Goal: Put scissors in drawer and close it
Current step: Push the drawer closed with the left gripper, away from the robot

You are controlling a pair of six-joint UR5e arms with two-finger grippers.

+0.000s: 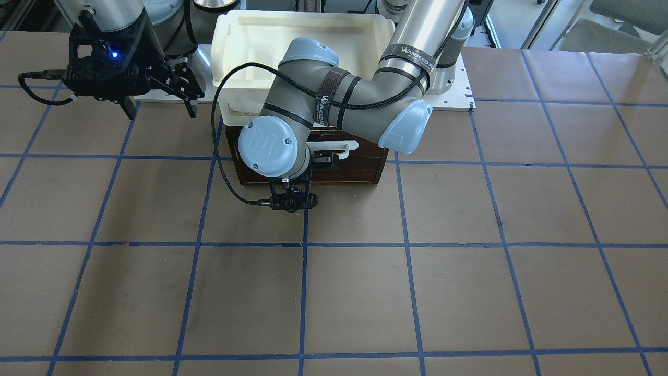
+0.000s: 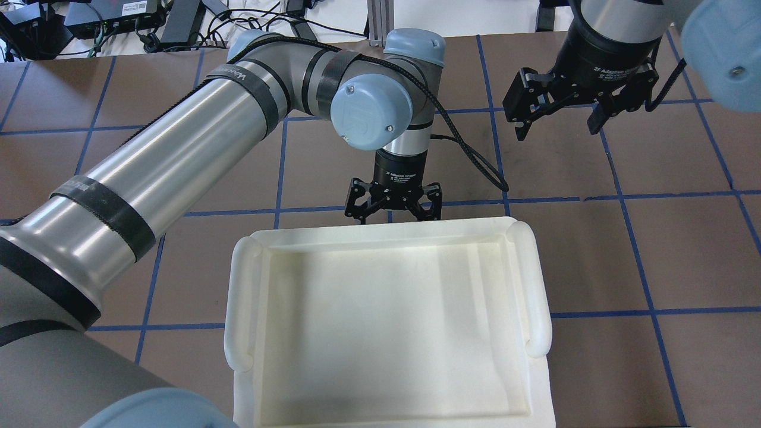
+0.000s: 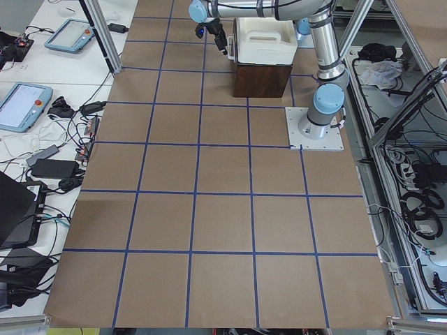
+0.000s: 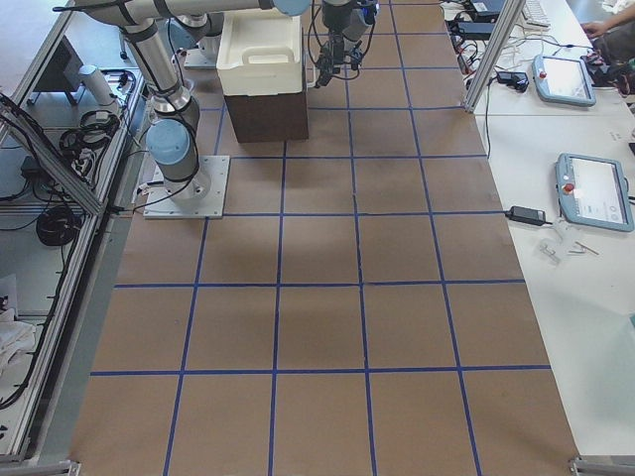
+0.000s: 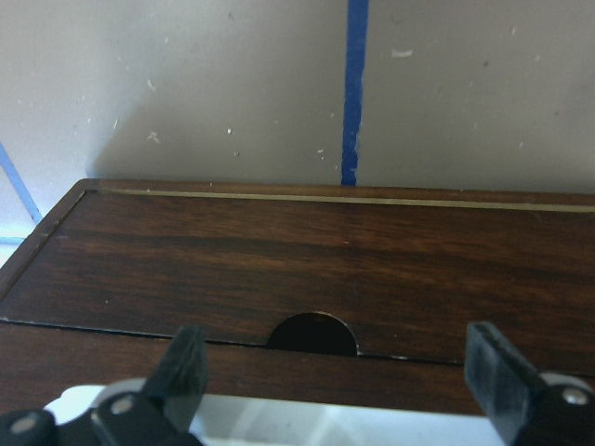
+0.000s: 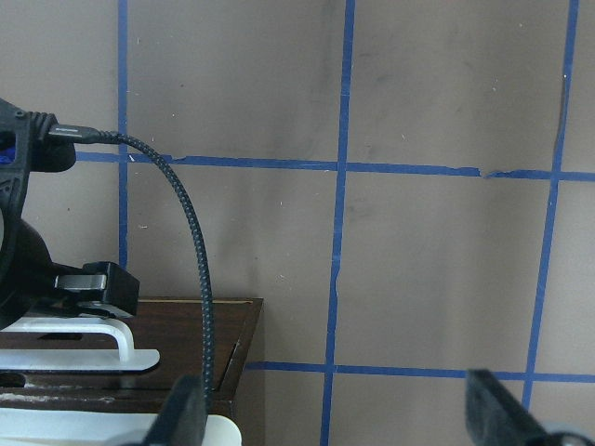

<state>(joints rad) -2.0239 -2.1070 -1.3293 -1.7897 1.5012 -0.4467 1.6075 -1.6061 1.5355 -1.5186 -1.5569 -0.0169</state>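
The drawer is already shut: the left claw (image 2: 393,219), spread wide, sits at the handle (image 1: 344,146) of the drawer (image 1: 355,169) in the upper middle, the scissors unseen, presumably inside, while the right claw (image 1: 159,110) hangs wide at upper left.

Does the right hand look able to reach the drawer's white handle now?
Probably not: the left hand hangs open right at the white handle on the drawer front, crowding that spot; the right hand hovers off to one side.
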